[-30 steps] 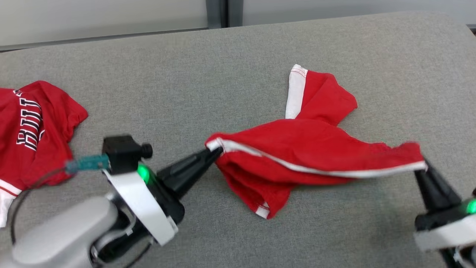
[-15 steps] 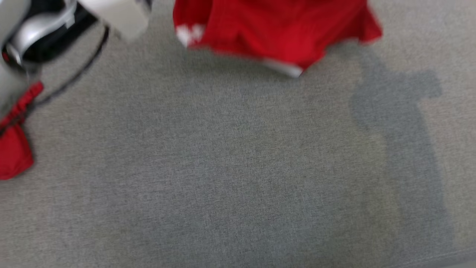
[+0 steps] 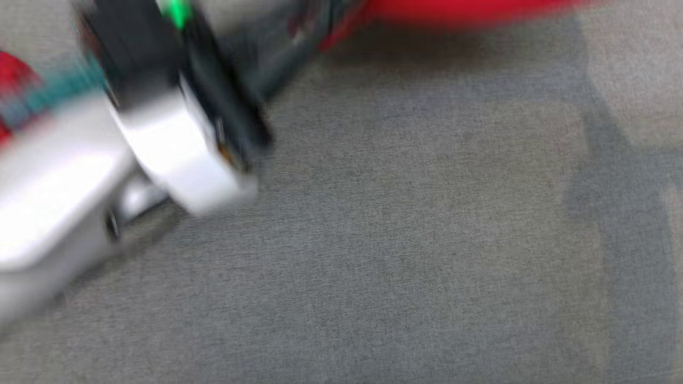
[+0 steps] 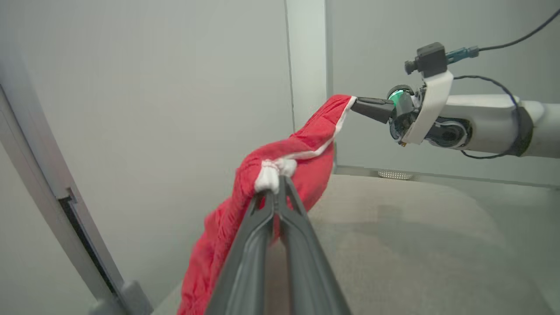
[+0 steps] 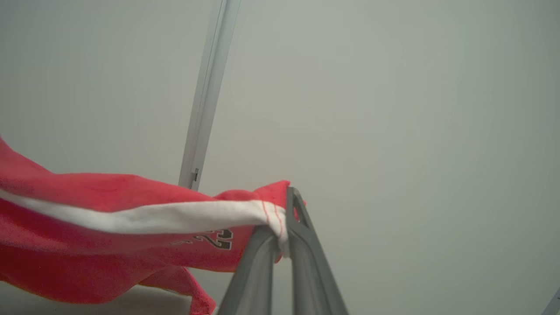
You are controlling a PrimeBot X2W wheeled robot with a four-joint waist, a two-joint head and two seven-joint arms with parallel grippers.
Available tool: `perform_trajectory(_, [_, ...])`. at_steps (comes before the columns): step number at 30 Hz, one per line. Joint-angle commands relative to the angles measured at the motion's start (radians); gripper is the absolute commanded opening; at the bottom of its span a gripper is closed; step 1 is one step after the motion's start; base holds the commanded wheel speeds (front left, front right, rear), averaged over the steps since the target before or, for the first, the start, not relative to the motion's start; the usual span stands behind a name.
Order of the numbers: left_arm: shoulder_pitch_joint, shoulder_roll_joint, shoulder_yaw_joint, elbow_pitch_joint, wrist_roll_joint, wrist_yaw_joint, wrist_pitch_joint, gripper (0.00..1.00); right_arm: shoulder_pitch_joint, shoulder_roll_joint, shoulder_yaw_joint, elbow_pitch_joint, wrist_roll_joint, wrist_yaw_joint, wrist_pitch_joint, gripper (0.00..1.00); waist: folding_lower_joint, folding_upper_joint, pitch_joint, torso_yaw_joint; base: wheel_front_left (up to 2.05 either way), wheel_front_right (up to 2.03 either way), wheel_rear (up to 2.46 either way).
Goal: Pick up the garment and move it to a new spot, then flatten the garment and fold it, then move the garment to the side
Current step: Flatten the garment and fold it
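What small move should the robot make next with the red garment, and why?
Probably lower the garment toward the grey surface, pulling it taut: left gripper and right gripper each pinch its white trim, and it hangs bunched in midair.

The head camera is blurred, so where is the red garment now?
In the left wrist view the red garment hangs above the grey surface, pinched between left claw and right claw.

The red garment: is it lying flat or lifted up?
Lifted and bunched: the red garment hangs between the left fingers and right fingers, both pinching its white trim.
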Motion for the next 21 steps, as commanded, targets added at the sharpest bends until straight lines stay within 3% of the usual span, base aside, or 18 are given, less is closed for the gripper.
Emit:
perform_trajectory(1, [0.091, 0.021, -0.011, -0.030, 0.008, 0.001, -0.001, 0.00, 0.134, 0.017, -0.014, -0.033, -0.001, -0.002, 0.021, 0.00, 0.0000, 0.0000, -0.023, 0.020, 0.00, 0.00, 0.00])
perform_trajectory(5, [0.414, 0.045, -0.021, -0.054, 0.034, 0.003, -0.002, 0.00, 0.475, 0.099, -0.040, -0.117, 0.025, -0.002, 0.064, 0.00, 0.0000, 0.0000, -0.045, 0.019, 0.00, 0.00, 0.00])
perform_trajectory(9, [0.616, 0.043, -0.011, -0.043, 0.054, 0.002, -0.002, 0.00, 0.642, 0.110, -0.009, -0.165, 0.037, -0.002, 0.097, 0.00, 0.0000, 0.0000, -0.067, 0.017, 0.00, 0.00, 0.00])
perform_trajectory(10, [0.723, 0.049, -0.016, -0.038, 0.059, 0.001, -0.002, 0.00, 0.713, 0.090, 0.018, -0.224, 0.058, -0.002, 0.121, 0.00, 0.0000, 0.0000, -0.087, 0.015, 0.00, 0.00, 0.00])
perform_trajectory(13, [0.836, 0.061, -0.026, -0.046, 0.076, 0.004, -0.002, 0.00, 0.808, 0.031, 0.026, -0.300, 0.096, -0.002, 0.167, 0.00, 0.0000, 0.0000, -0.121, 0.021, 0.00, 0.00, 0.00])
perform_trajectory(21, [0.959, 0.139, -0.067, -0.136, 0.043, 0.037, 0.046, 0.00, 1.076, -0.103, -0.073, -0.515, 0.288, -0.002, 0.426, 0.00, 0.0000, 0.0000, -0.212, 0.066, 0.00, 0.00, 0.00])
